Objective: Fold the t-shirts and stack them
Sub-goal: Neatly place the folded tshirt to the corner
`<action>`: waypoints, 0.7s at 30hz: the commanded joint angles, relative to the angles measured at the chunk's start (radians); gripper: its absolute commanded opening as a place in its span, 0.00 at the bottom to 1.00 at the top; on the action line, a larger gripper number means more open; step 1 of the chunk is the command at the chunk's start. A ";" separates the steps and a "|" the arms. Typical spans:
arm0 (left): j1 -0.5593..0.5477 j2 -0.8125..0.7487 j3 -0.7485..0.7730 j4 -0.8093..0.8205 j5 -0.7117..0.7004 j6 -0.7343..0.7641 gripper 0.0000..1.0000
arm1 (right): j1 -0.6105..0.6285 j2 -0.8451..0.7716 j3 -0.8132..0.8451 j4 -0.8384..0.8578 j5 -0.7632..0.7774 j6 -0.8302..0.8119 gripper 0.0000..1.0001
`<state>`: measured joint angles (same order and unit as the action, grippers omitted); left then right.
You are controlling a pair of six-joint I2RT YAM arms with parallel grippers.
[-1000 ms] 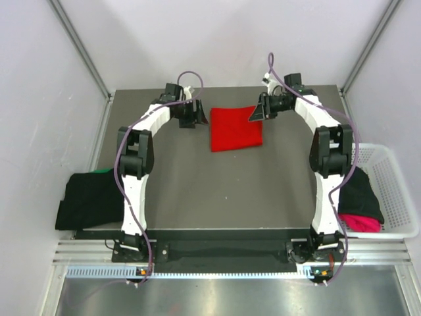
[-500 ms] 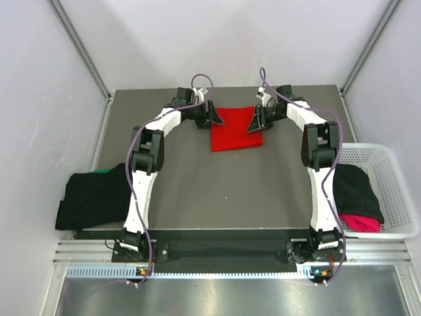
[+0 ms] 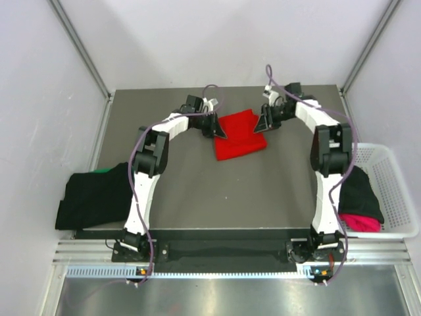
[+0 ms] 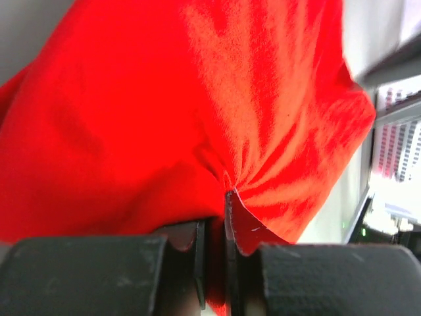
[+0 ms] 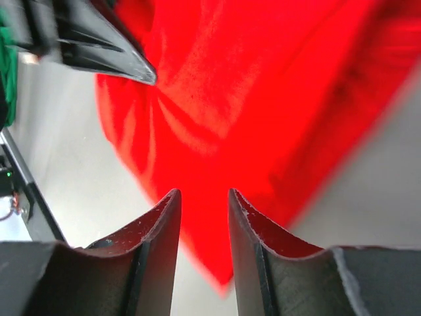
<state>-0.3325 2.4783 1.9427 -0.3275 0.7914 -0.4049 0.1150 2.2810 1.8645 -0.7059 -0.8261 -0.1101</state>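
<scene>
The red t-shirt lies folded to a small, slightly skewed square on the dark table, in the upper middle of the overhead view, with an arm reaching in from each side. The left hand is at the shirt's left edge. Seen from its wrist, its fingers are pressed together on a pinch of red cloth, and creases fan out from the pinch across the fabric. The right hand is at the shirt's upper right edge. Its fingers stand apart, with red cloth showing through the gap. Whether they touch the cloth I cannot tell.

At the lower left of the overhead view a black t-shirt lies bunched at the table's edge, with a sliver of green cloth peeking out at its top. On the right side stands a white mesh basket beside the table. A second black t-shirt lies inside it, and a magenta-pink t-shirt sits just below it.
</scene>
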 commanded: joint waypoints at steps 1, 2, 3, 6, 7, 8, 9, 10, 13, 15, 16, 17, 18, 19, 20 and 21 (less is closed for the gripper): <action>-0.003 -0.131 -0.100 -0.201 -0.014 0.098 0.00 | -0.051 -0.274 -0.066 0.002 0.010 -0.095 0.35; -0.005 -0.159 -0.149 -0.228 -0.015 0.118 0.00 | -0.060 -0.302 -0.082 -0.018 0.018 -0.112 0.36; -0.005 -0.212 -0.172 -0.304 -0.021 0.168 0.00 | -0.063 -0.354 -0.096 -0.029 0.025 -0.129 0.36; -0.005 -0.300 -0.266 -0.474 -0.041 0.294 0.00 | -0.067 -0.440 -0.169 -0.066 0.068 -0.198 0.37; -0.004 -0.320 -0.309 -0.514 -0.047 0.329 0.00 | -0.067 -0.460 -0.186 -0.070 0.073 -0.206 0.37; -0.005 -0.343 -0.335 -0.551 -0.084 0.357 0.00 | -0.067 -0.480 -0.201 -0.079 0.074 -0.210 0.37; -0.005 -0.389 -0.356 -0.582 -0.101 0.423 0.00 | -0.067 -0.517 -0.217 -0.084 0.077 -0.220 0.37; -0.004 -0.407 -0.378 -0.661 -0.122 0.449 0.00 | -0.067 -0.534 -0.250 -0.087 0.082 -0.223 0.37; 0.007 -0.481 -0.406 -0.783 -0.176 0.531 0.00 | -0.067 -0.621 -0.356 -0.086 0.107 -0.234 0.37; 0.016 -0.524 -0.404 -0.855 -0.255 0.601 0.00 | -0.067 -0.691 -0.425 -0.040 0.165 -0.200 0.37; 0.018 -0.532 -0.386 -0.899 -0.282 0.626 0.00 | -0.067 -0.716 -0.506 -0.017 0.218 -0.189 0.37; 0.026 -0.556 -0.389 -0.970 -0.308 0.646 0.00 | -0.067 -0.745 -0.549 0.032 0.234 -0.181 0.39; 0.033 -0.573 -0.398 -0.987 -0.352 0.678 0.00 | -0.067 -0.799 -0.594 0.060 0.252 -0.177 0.41; 0.053 -0.588 -0.413 -1.005 -0.368 0.692 0.00 | -0.067 -0.825 -0.675 0.087 0.296 -0.169 0.41; 0.064 -0.620 -0.419 -1.037 -0.377 0.705 0.00 | -0.067 -0.848 -0.706 0.126 0.318 -0.171 0.41; 0.075 -0.636 -0.424 -1.050 -0.395 0.725 0.00 | -0.067 -0.883 -0.746 0.134 0.352 -0.178 0.42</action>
<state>-0.2970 1.9385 1.5291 -1.1946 0.4900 0.1940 0.0437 1.5101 1.1881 -0.6849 -0.5861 -0.2855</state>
